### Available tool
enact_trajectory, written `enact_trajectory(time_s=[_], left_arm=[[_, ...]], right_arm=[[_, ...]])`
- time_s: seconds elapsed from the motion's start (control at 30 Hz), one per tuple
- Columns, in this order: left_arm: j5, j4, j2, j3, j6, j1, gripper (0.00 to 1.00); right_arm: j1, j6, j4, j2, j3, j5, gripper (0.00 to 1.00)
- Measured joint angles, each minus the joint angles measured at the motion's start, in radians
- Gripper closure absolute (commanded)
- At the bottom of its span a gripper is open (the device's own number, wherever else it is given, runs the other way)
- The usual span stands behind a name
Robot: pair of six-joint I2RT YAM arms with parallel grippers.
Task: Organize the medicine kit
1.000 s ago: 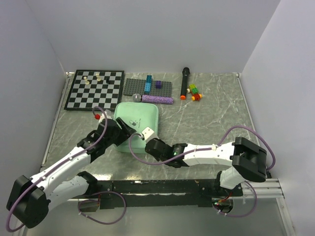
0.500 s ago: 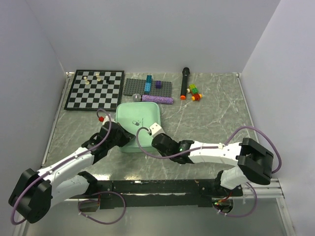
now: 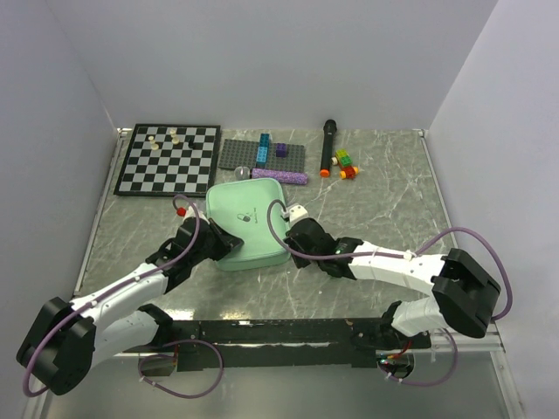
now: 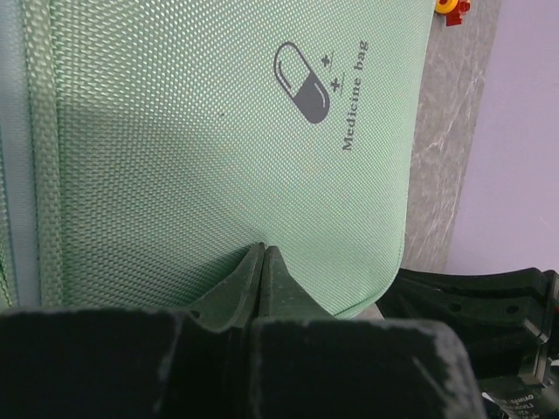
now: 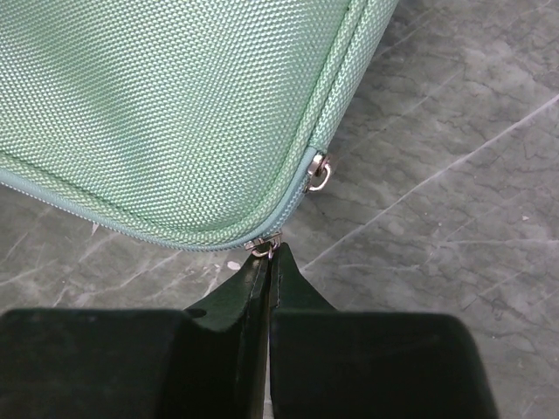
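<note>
The medicine kit [image 3: 247,223], a mint-green zip case, lies with its halves together on the table, its pill logo [image 4: 301,74] facing up. My left gripper [image 3: 229,243] is shut, its tips [image 4: 262,250] resting on the lid's near-left part with nothing between them. My right gripper [image 3: 288,247] sits at the kit's near-right corner [image 5: 262,229], shut on the zipper pull [image 5: 263,246]. A second metal pull ring [image 5: 318,173] hangs free a little further along the right side.
Behind the kit lie a chessboard [image 3: 168,160] with a few pieces, a grey studded plate [image 3: 262,155] with bricks, a purple bar [image 3: 279,176], a black microphone [image 3: 327,146] and small coloured bricks [image 3: 346,163]. White walls close in the table.
The left gripper has shut and settled on the lid. The right gripper moved a little further right, to the kit's near-right corner, staying shut.
</note>
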State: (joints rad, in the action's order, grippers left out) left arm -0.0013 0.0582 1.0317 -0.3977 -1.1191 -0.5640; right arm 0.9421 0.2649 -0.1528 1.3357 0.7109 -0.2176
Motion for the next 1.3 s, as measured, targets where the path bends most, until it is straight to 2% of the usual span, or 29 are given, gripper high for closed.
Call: enact_trajectory(time_s=[0.13, 0.3, 0.47, 0.67, 0.77, 0.97, 1.07, 1.17, 1.23, 1.3], left_arm=[[0.005, 0.005, 0.000, 0.002, 0.003, 0.006, 0.99], [0.016, 0.006, -0.009, 0.003, 0.017, 0.016, 0.99], [0.013, -0.037, -0.027, -0.016, 0.055, 0.021, 0.99], [0.014, -0.090, -0.013, -0.052, 0.090, 0.023, 0.97], [0.015, -0.103, -0.011, -0.061, 0.102, 0.023, 0.87], [0.004, -0.192, -0.027, -0.121, 0.137, 0.023, 0.44], [-0.032, -0.277, -0.051, -0.177, 0.170, 0.025, 0.22], [-0.089, -0.355, -0.090, -0.231, 0.206, 0.035, 0.03], [-0.127, -0.393, -0.133, -0.260, 0.232, 0.062, 0.01], [-0.146, -0.414, -0.186, -0.278, 0.254, 0.132, 0.03]], right_arm=[[-0.024, 0.008, 0.000, 0.007, 0.005, 0.019, 0.99], [-0.031, 0.008, -0.001, 0.011, 0.010, 0.018, 0.90], [-0.034, 0.006, -0.004, -0.001, 0.008, -0.008, 0.72], [-0.055, -0.002, -0.043, -0.028, 0.008, -0.055, 0.61], [-0.063, -0.002, -0.060, -0.051, 0.008, -0.084, 0.58], [-0.066, -0.001, -0.097, -0.134, 0.008, -0.121, 0.53], [-0.066, 0.000, -0.116, -0.193, 0.008, -0.146, 0.47], [-0.066, 0.014, -0.133, -0.256, 0.002, -0.199, 0.37], [-0.069, 0.039, -0.148, -0.309, -0.011, -0.256, 0.34], [-0.086, 0.069, -0.162, -0.365, -0.032, -0.305, 0.32]])
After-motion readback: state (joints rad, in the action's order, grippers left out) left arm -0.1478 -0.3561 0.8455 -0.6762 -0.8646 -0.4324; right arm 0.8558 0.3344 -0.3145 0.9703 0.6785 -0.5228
